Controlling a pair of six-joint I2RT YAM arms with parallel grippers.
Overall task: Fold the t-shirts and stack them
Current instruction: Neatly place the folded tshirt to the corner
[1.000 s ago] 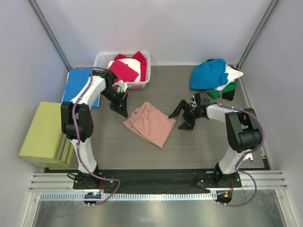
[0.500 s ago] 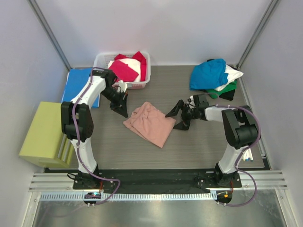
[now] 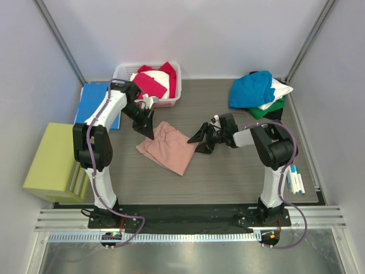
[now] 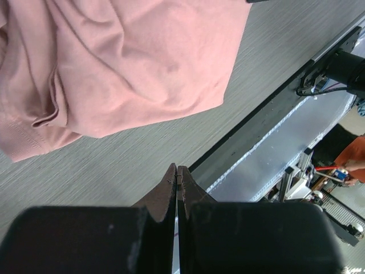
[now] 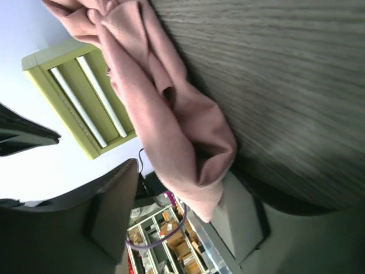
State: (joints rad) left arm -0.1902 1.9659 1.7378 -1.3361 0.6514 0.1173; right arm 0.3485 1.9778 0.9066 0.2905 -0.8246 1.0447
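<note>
A crumpled dusty-pink cloth t-shirt (image 3: 168, 149) lay on the grey wood-grain table (image 3: 239, 171) between the two hands. The right hand (image 3: 197, 144) stood open, its jaws straddling the shirt's near edge. The left hand (image 3: 150, 135) was closed and empty, with the cloth just ahead of its fingertips.

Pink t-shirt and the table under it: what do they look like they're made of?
Pink t-shirt: soft knit cloth, likely cotton jersey, matte. It lies in loose creases and shows a stitched hem. Table: hard and flat with a grey wood-grain finish of fine straight streaks, probably laminate rather than solid wood.
</note>
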